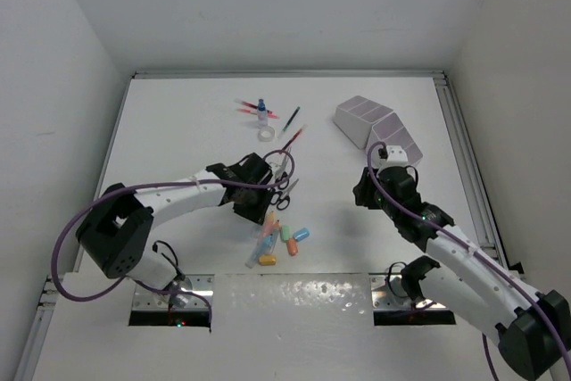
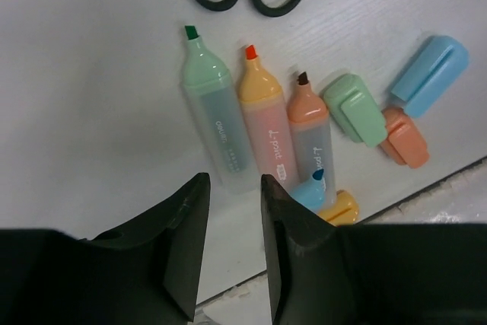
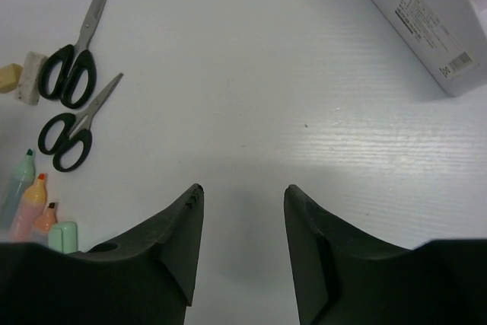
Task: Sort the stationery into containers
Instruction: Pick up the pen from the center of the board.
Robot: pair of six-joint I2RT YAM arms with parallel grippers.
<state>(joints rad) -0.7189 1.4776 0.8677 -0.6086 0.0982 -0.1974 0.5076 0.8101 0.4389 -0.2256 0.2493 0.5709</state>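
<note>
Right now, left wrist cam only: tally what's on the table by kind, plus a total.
Uncapped pastel plastic highlighters: 4 (green, orange, peach, blue partly hidden by the left pincer)
Loose pastel plastic caps: 4 (green, blue, peach, yellow)
Black-handled scissors: 1, handles only
Total: 9

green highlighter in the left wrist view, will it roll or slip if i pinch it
The green highlighter looks like rigid plastic, so it should stay stiff. Its smooth frosted barrel may slip when pinched. It lies beside the orange highlighter, so a sideways push would likely nudge that too.
</note>
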